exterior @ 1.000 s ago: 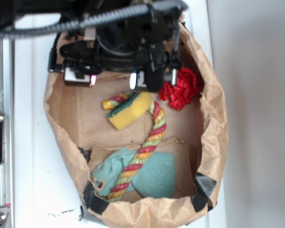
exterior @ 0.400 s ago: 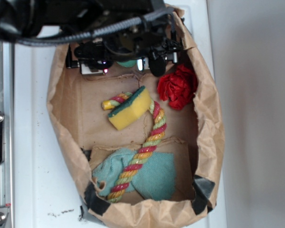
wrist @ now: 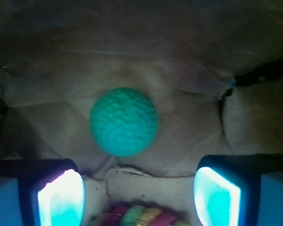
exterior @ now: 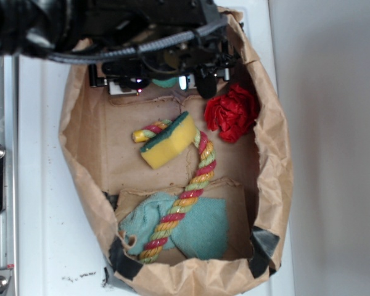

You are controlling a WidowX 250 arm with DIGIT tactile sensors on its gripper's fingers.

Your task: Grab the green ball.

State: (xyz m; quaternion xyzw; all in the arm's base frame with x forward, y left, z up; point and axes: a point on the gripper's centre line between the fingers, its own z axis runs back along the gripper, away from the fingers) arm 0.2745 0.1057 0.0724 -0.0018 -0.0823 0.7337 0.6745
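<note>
The green ball [wrist: 124, 121] is a dimpled mint-green sphere lying against the far wall of the brown paper bag [exterior: 274, 154]. In the exterior view only a sliver of the green ball [exterior: 165, 82] shows under the arm. My gripper [exterior: 160, 84] hangs over it at the bag's far end. In the wrist view my gripper [wrist: 139, 195] is open, its two glowing pads wide apart, with the ball ahead of the fingertips and slightly left of centre. Nothing is between the pads.
A red ruffled paper wad [exterior: 233, 113] lies right of the gripper. A yellow sponge [exterior: 168, 143], a striped rope [exterior: 197, 179] and a teal cloth [exterior: 197, 225] lie nearer in the bag. The rope's end [wrist: 141, 216] shows below the gripper.
The gripper has moved toward the bag's far end, away from the sponge, and now sits over the ball. The bag's contents have not shifted.
</note>
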